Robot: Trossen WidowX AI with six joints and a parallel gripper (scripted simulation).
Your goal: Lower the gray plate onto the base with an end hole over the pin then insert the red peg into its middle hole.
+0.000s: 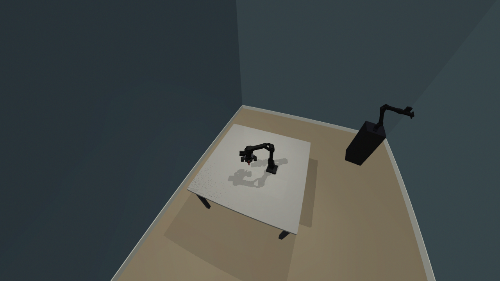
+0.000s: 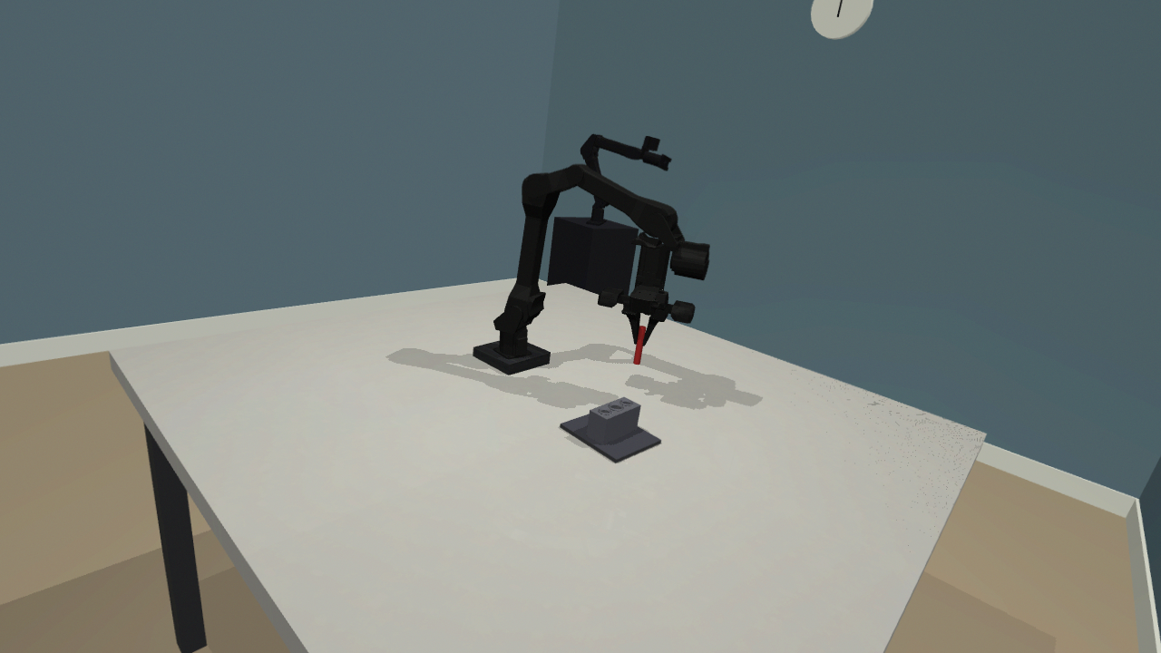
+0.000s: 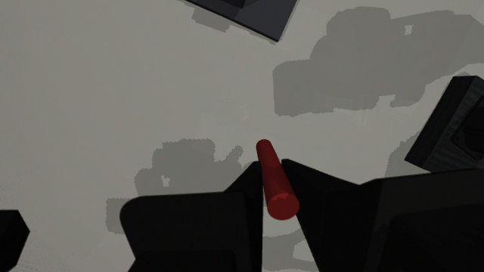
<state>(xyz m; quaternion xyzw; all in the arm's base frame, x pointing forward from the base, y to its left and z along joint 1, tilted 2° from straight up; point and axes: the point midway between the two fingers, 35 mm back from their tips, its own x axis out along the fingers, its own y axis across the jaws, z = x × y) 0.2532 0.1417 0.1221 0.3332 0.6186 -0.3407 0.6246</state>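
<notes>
My gripper (image 1: 248, 160) (image 2: 641, 342) (image 3: 270, 166) is shut on the red peg (image 1: 249, 164) (image 2: 638, 354) (image 3: 279, 183). The peg is held above the table, slightly tilted in the exterior view, with its lower end sticking out below the fingertips. The dark gray base (image 2: 635, 443) (image 3: 274, 24) stands on the table, nearer to the exterior view than the gripper. On it is a gray block with three holes in its flat top; I cannot tell the gray plate from the block, nor make out the pin. In the wrist view the base is cut off at the top edge.
The white table (image 1: 265, 209) (image 2: 454, 528) carries my arm's black foot (image 1: 272, 169) (image 2: 511, 357) (image 3: 435, 140). A second black arm (image 1: 381, 115) (image 2: 617, 147) stands on a black box (image 1: 365, 144) (image 2: 588, 251) beyond the table. Arm shadows fall across the tabletop.
</notes>
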